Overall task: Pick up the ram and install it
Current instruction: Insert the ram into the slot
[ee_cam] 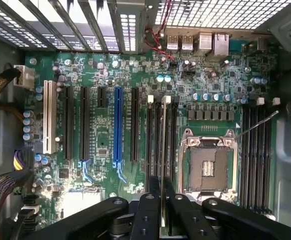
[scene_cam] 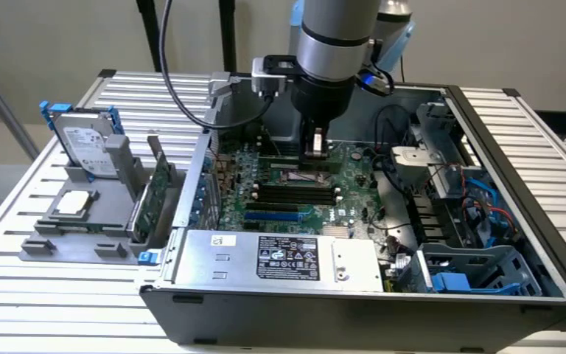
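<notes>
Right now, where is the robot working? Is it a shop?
Probably a workbench for building computers, not a shop. An open computer case lies on a slatted metal table, spare parts wait in a grey rack, and the gripper holds the ram above the motherboard.

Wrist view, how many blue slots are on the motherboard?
1. The blue slot stands between black slots; the gripper may hide more of the board.

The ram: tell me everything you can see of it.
The ram is a thin stick seen edge-on in the wrist view, held upright between the fingers of the gripper. It hangs over the memory slots beside the CPU socket. In the exterior view it is a short dark strip under the gripper, above the motherboard.
</notes>
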Motion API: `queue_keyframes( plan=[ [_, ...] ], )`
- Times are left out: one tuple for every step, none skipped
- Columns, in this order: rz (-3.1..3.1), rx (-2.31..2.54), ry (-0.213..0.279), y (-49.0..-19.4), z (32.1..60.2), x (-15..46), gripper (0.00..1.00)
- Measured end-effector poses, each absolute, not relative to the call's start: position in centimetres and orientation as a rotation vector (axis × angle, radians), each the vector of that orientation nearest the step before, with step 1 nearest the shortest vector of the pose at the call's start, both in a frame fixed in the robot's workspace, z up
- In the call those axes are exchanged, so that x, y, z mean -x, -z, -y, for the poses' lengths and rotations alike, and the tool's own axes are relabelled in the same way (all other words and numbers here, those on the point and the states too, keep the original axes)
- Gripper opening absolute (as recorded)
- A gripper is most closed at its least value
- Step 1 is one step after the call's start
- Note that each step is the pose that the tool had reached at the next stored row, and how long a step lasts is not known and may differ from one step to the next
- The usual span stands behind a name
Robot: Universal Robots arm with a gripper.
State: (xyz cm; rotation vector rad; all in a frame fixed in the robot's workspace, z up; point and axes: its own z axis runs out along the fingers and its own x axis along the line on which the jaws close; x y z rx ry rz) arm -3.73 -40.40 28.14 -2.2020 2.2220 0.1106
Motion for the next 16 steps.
queue_keyframes(
  plan=[
    [-2.222,2.202,-0.111,-28.0,40.4,3.7,0.00],
    [-2.222,2.202,-0.111,-27.8,40.4,3.7,0.00],
    [-2.222,2.202,-0.111,-27.6,40.4,3.7,0.00],
    [-2.222,2.202,-0.111,-27.4,40.4,3.7,0.00],
    [-2.222,2.202,-0.111,-27.2,40.4,3.7,0.00],
    [-2.222,2.202,-0.111,-27.0,40.4,3.7,0.00],
    [-2.222,2.202,-0.111,-26.9,40.4,3.7,0.00],
    [-2.222,2.202,-0.111,-26.7,40.4,3.7,0.00],
    [-2.222,2.202,-0.111,-26.5,40.4,3.7,0.00],
    [-2.222,2.202,-0.111,-26.3,40.4,3.7,0.00],
    [-2.222,2.202,-0.111,-26.1,40.4,3.7,0.00],
    [-2.222,2.202,-0.111,-26.0,40.4,3.6,0.00],
    [-2.222,2.202,-0.110,-25.8,40.4,3.6,0.00],
    [-2.222,2.202,-0.110,-25.6,40.4,3.6,0.00],
    [-2.223,2.202,-0.110,-25.4,40.4,3.6,0.00],
    [-2.223,2.203,-0.109,-25.2,40.4,3.6,0.00]
  ],
)
